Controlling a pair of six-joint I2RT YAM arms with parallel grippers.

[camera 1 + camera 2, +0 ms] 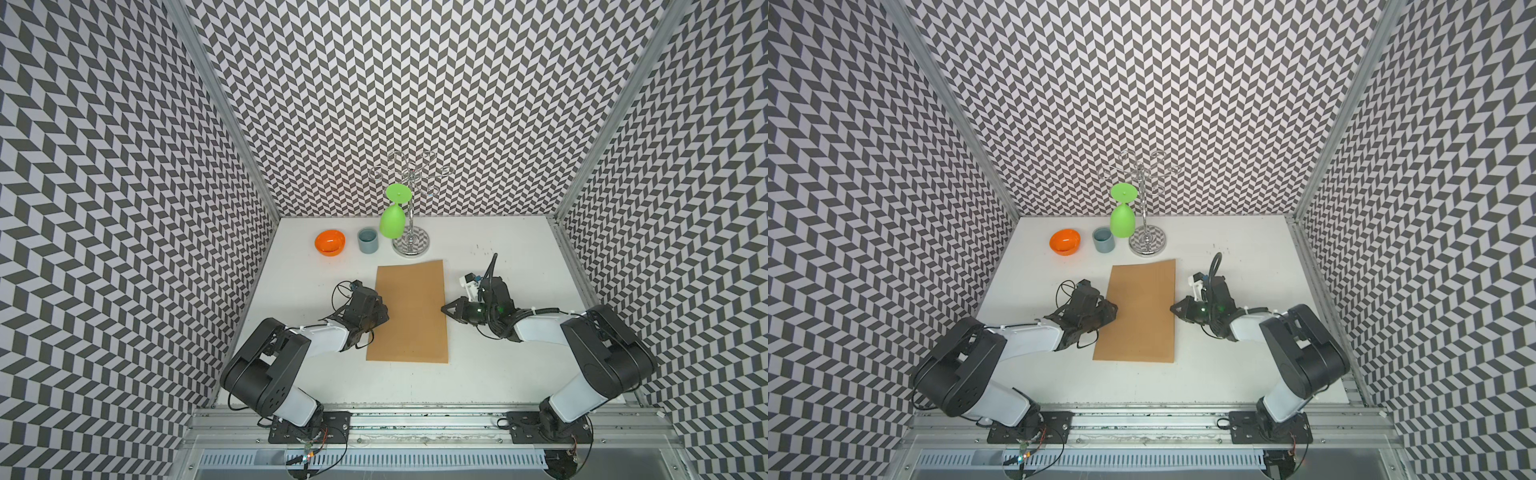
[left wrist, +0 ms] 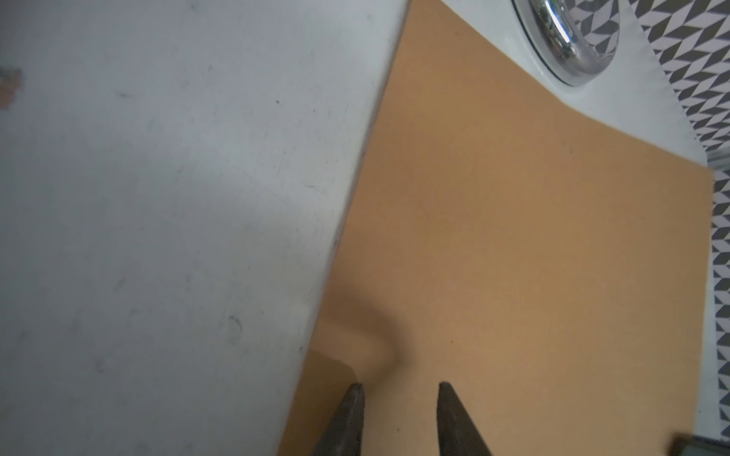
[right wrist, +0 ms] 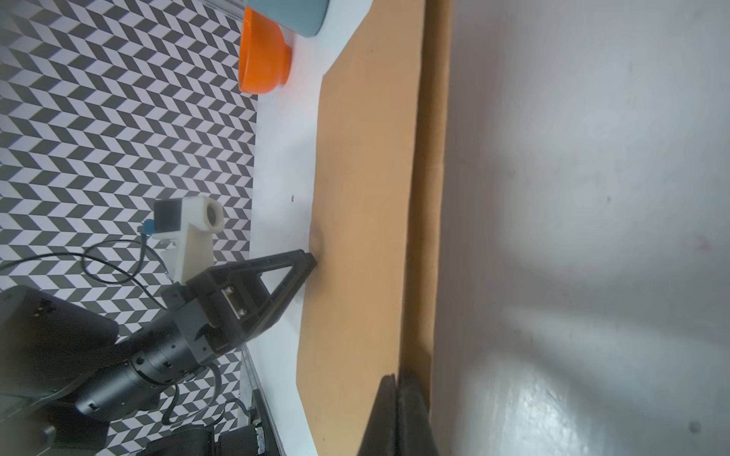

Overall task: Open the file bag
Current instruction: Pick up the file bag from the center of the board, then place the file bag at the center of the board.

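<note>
So the file bag [image 1: 409,311] is lying flat in the middle of the worktop [image 1: 498,374], long sides running front to back. Its far short edge is just short of the shiny rack base [image 1: 410,246] near the back edge. Only plain brown paper faces up, with no flap, string or button anywhere I can see, so I'd guess the closure side is face down.

The left gripper [image 2: 401,385] is at the bag's left long edge, jaws parted by a narrow gap, tips right on the paper with nothing between them. The right gripper [image 3: 395,379] is at the opposite long edge, jaws squeezed fully together. That edge looks a bit raised in the right wrist view, but honestly I can't tell if any paper is actually pinched.

This looks like the getting-a-hold stage, not the opening itself. Next it probably needs a proper grip on one edge, then a flip to bring the flap up.

The orange bowl [image 1: 330,242] and grey cup [image 1: 368,240] sit toward the back left, out of the way.
</note>
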